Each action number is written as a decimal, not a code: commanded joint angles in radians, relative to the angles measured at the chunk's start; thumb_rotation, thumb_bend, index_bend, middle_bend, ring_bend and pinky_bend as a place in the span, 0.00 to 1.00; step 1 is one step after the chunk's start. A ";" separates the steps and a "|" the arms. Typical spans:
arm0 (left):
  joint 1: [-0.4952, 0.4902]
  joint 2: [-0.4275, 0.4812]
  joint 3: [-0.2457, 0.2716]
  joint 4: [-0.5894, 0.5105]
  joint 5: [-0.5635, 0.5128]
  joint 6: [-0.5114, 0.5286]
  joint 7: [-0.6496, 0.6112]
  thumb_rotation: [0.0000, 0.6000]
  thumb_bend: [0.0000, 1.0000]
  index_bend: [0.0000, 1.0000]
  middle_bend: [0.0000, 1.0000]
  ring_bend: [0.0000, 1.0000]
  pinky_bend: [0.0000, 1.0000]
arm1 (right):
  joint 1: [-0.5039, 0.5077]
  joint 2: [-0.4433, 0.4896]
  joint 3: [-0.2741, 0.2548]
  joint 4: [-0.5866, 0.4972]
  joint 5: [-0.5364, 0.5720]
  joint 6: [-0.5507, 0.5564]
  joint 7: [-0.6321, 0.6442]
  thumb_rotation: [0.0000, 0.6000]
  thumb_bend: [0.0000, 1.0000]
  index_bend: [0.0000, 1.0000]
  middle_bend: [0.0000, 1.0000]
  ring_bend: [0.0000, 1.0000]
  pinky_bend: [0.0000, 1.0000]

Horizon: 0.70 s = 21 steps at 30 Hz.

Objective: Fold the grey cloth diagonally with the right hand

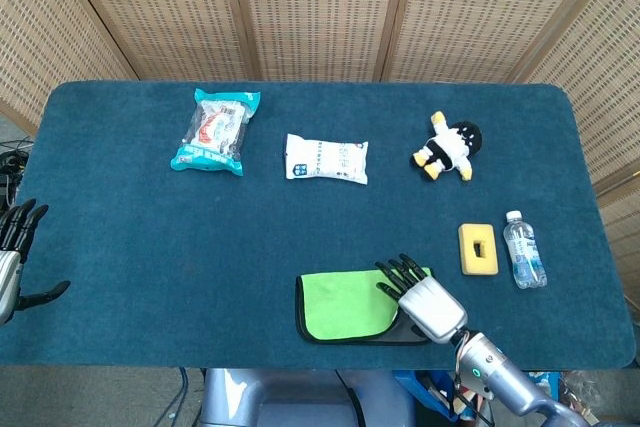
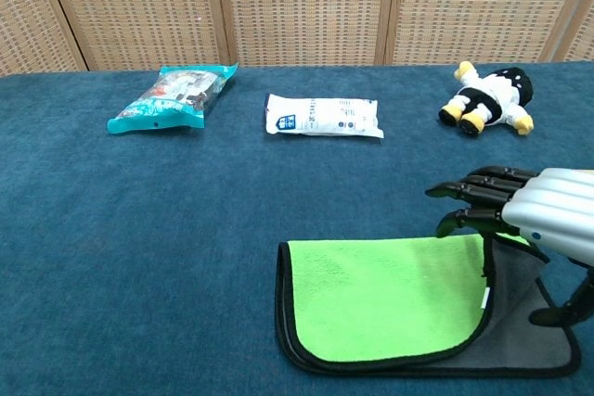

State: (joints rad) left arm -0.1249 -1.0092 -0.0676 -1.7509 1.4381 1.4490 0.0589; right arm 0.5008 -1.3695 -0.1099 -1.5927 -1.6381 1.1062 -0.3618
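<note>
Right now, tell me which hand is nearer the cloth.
Right. The right hand hovers over the cloth's right edge; the left hand sits at the table's far left edge, well away from it.

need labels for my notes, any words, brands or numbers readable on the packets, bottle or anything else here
Nothing can be read.
Teal snack bag: printing too blurred.
White packet: blue logo and lines of print, too small.
Water bottle: label too small.
Green and grey cloth, plush toy, yellow block: no text visible.
</note>
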 commanded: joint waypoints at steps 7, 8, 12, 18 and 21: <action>-0.001 -0.002 -0.002 0.002 -0.004 -0.003 0.004 1.00 0.15 0.00 0.00 0.00 0.00 | 0.063 0.030 0.041 -0.053 0.063 -0.127 -0.113 1.00 0.28 0.25 0.00 0.00 0.00; -0.002 -0.002 -0.002 0.003 -0.005 -0.004 0.004 1.00 0.15 0.00 0.00 0.00 0.00 | 0.070 0.030 0.045 -0.057 0.073 -0.141 -0.127 1.00 0.28 0.25 0.00 0.00 0.00; -0.003 -0.001 -0.004 0.004 -0.009 -0.007 0.000 1.00 0.15 0.00 0.00 0.00 0.00 | 0.091 0.028 0.062 -0.076 0.118 -0.191 -0.187 1.00 0.31 0.27 0.00 0.00 0.00; -0.003 0.002 -0.005 0.006 -0.012 -0.008 -0.008 1.00 0.15 0.00 0.00 0.00 0.00 | 0.105 0.013 0.083 -0.070 0.190 -0.219 -0.289 1.00 0.33 0.33 0.00 0.00 0.00; -0.004 0.002 -0.006 0.007 -0.013 -0.010 -0.011 1.00 0.15 0.00 0.00 0.00 0.00 | 0.104 0.012 0.084 -0.069 0.215 -0.217 -0.332 1.00 0.35 0.42 0.00 0.00 0.00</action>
State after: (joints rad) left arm -0.1283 -1.0068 -0.0735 -1.7436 1.4250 1.4395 0.0480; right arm 0.6028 -1.3541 -0.0304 -1.6632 -1.4395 0.8913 -0.6725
